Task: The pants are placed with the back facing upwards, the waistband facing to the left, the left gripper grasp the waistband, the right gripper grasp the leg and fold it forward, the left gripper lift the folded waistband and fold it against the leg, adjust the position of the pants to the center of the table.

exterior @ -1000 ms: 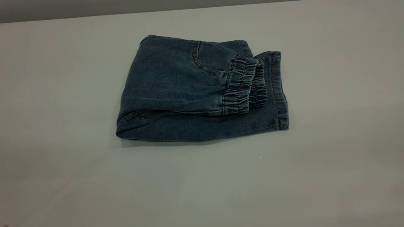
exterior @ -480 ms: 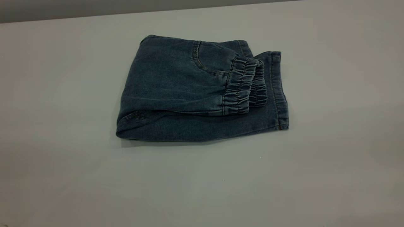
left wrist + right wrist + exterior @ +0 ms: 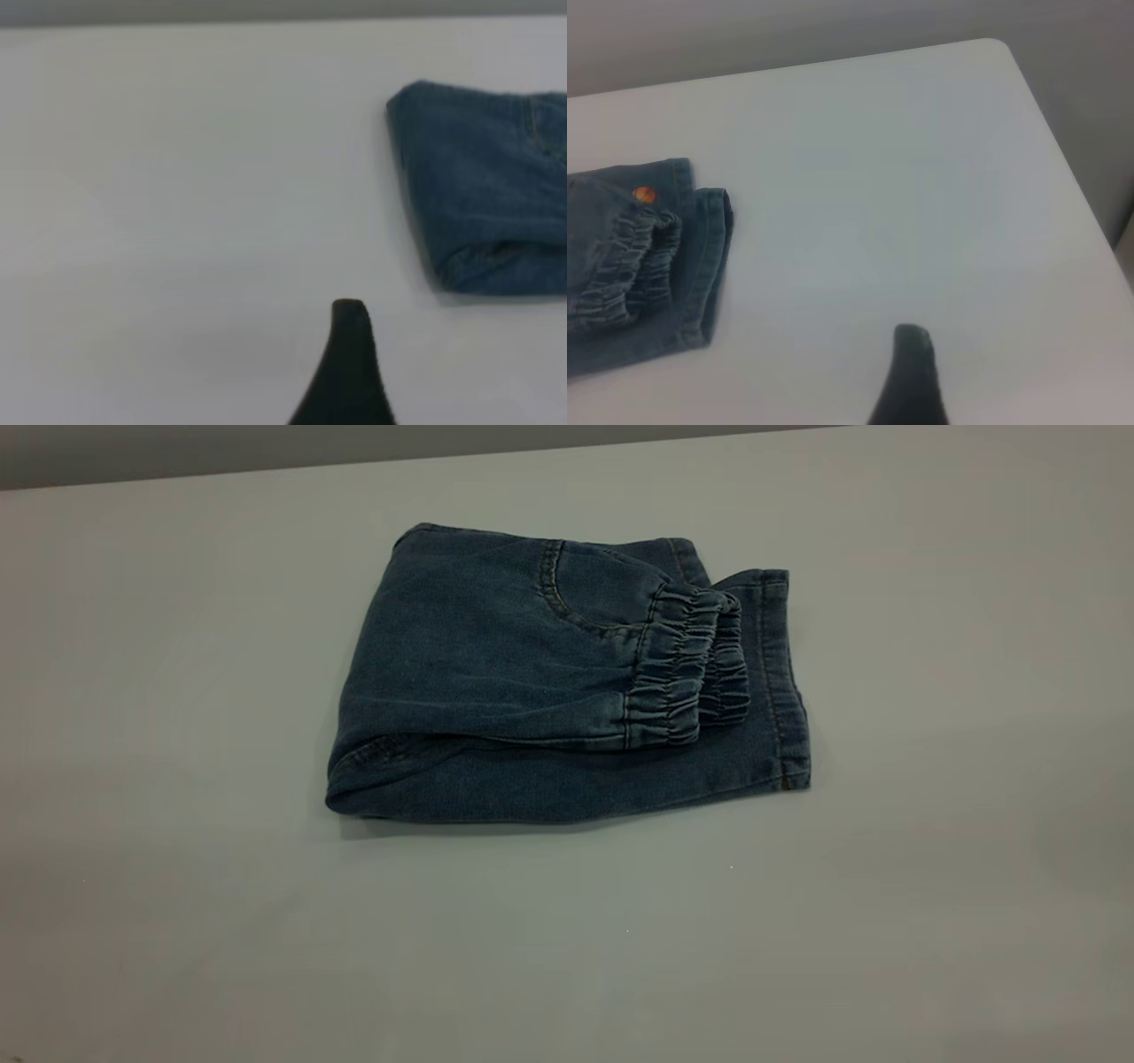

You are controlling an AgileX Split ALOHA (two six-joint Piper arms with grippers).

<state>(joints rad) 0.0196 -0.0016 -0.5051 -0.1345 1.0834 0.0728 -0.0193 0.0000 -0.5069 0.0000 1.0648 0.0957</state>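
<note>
**Lying Folded: Denim Pants Resting Mid-Table, Both Arms Pulled Away**

Sitting on the large, smooth, whitish-grey table is one pair of short blue denim pants, folded into a compact bundle roughly at the table's middle. The ruched, gathered elastic waistband is lying on top, turned over toward the right and resting against the wide denim leg, whose flat stitched hem is forming the bundle's right edge. That arrangement is reading as deliberate: the waist end is sitting doubled over the leg end, so both folds appear to be done, and only a centring nudge, if any, seems to be remaining. The rounded fold is forming the left edge, and one curved pocket seam is showing on the upper layer.

Counting things: one garment, one waistband showing as two stacked ruched layers, one table, and two grippers, each showing only a single dark finger.

The matte black left gripper is hovering over bare table, well apart from the pants and to their left; it is holding nothing, and I cannot tell how wide it is standing. The black right gripper is likewise hanging over bare table to the right of the hem, near the table's rounded corner, gripping nothing, its spread also impossible to judge. Neither gripper is appearing in the exterior view, so both seem to be sitting back to leave the fold undisturbed.
</note>
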